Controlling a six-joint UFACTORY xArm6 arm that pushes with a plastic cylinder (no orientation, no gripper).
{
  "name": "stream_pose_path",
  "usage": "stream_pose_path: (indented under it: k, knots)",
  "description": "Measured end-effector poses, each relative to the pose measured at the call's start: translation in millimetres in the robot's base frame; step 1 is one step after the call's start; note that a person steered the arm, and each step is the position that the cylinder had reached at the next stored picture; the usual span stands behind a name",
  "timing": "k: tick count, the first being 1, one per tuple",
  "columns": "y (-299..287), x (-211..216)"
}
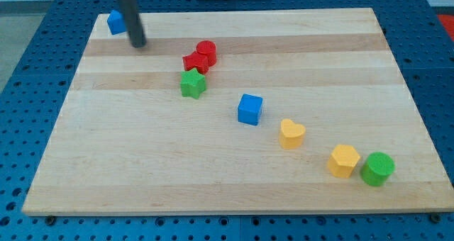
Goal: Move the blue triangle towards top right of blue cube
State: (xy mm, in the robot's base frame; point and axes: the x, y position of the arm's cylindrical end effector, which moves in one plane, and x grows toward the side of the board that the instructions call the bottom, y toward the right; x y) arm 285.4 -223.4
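Blue triangle (pixel 115 21) sits at the desk's (pixel 234 177) top-left corner, close to both edges there, partly hidden by the rod (pixel 130 14). My tip (pixel 137 44), in motion, is just beside the triangle, toward the view's right and a little below it; whether the rod touches the block I cannot tell from this angle. The tool is a plain rod (it has no jaws to part or close), and it holds nothing.

Blue cube (pixel 250 108) stands near the desk's middle, well apart from the triangle and from my tip. Between them, nearer the top edge, a small cluster gathers: a red cylinder (pixel 206 52) touching a red block (pixel 193 62) of unclear shape, with a green star (pixel 192 83) just below, touching or nearly touching the red block.

From the cube a loose line of blocks runs toward the bottom-right corner. A yellow heart (pixel 291 133) comes first, near the cube but apart from it. Farther on lies a yellow hexagon (pixel 344 160), and a green cylinder (pixel 377 169) stands just beside it, nearest the right edge.
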Motion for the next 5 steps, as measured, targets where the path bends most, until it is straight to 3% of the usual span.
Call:
stream_pose_path:
  k: [1, 3, 5]
  knots:
    - [-74.0, -4.9]
    - [-81.2, -13.2]
    - [-81.5, -94.2]
